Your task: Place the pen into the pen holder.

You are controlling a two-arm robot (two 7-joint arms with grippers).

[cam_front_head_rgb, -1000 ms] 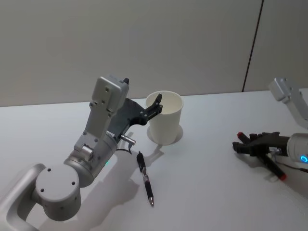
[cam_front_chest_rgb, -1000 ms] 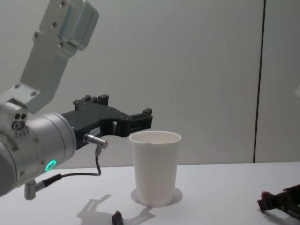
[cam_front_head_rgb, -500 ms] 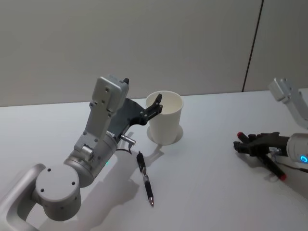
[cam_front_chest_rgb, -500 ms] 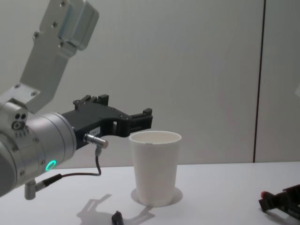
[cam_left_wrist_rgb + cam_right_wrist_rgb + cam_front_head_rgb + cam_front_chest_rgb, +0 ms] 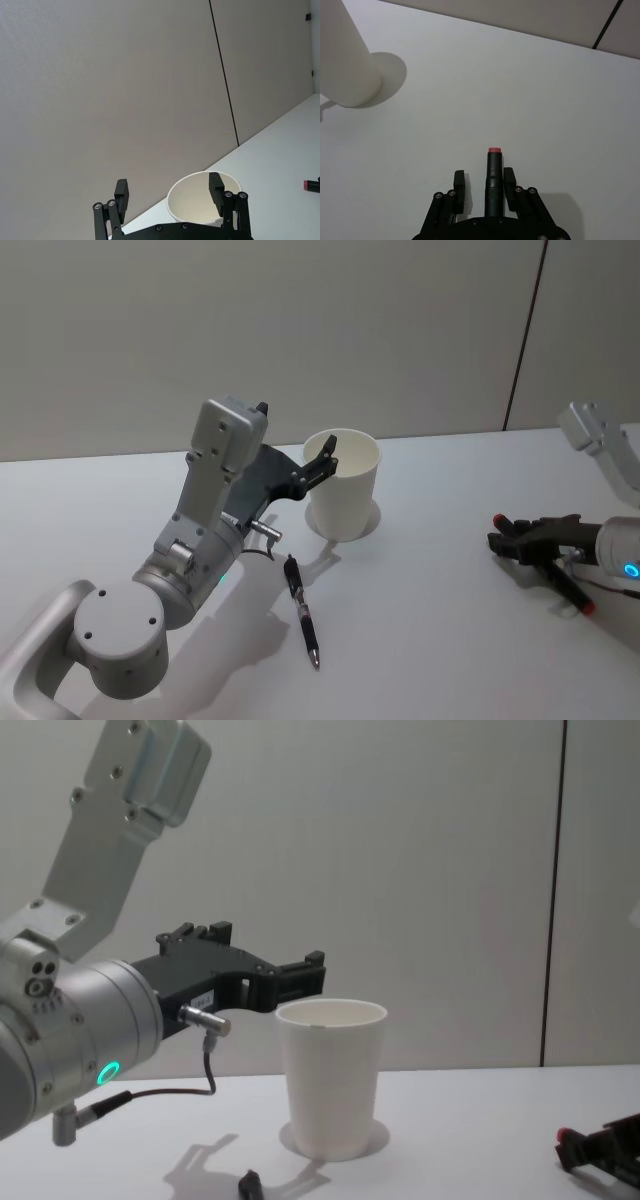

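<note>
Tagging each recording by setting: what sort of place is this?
Probably a robotics lab or test bench: a white table against plain grey wall panels, with a paper cup and a pen laid out, the left pincer open near the cup's rim.

Left arm is bent up at the elbow, forearm reaching forward, its hand (image 5: pixel 326 460) raised and level, jaws wide apart. Right hand (image 5: pixel 512 540) sits low over the desk (image 5: pixel 430 630), far to the right.
</note>
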